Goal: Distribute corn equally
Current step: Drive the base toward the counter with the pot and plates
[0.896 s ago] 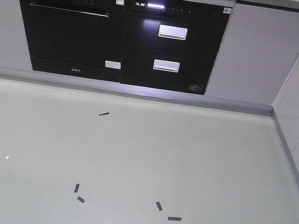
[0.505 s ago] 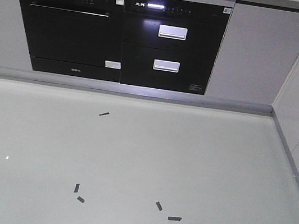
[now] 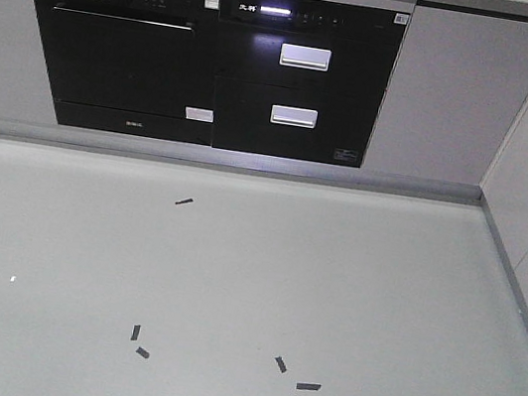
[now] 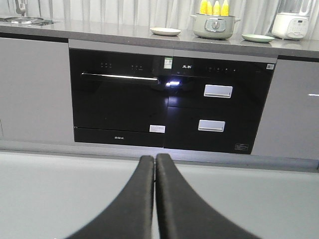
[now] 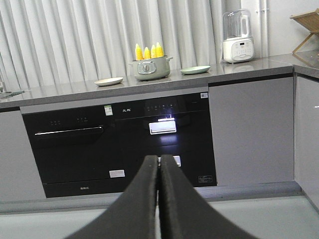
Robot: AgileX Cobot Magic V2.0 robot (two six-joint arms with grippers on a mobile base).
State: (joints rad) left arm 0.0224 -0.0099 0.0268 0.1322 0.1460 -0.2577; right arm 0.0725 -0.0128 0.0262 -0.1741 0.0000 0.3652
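On the counter (image 5: 60,90), upper centre, corn (image 5: 148,51) stands in a pot (image 5: 149,69). It is likely stiff and knobbly, so grip below the tips. Left tool (image 4: 155,158) and right tool (image 5: 159,159) are both shut.

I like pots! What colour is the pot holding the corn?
The pot is pale grey-green, clearest in the right wrist view.

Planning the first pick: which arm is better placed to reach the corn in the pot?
Right, probably: the pot of corn sits almost straight ahead of the right gripper, but off to the side of the left gripper. Both shut.
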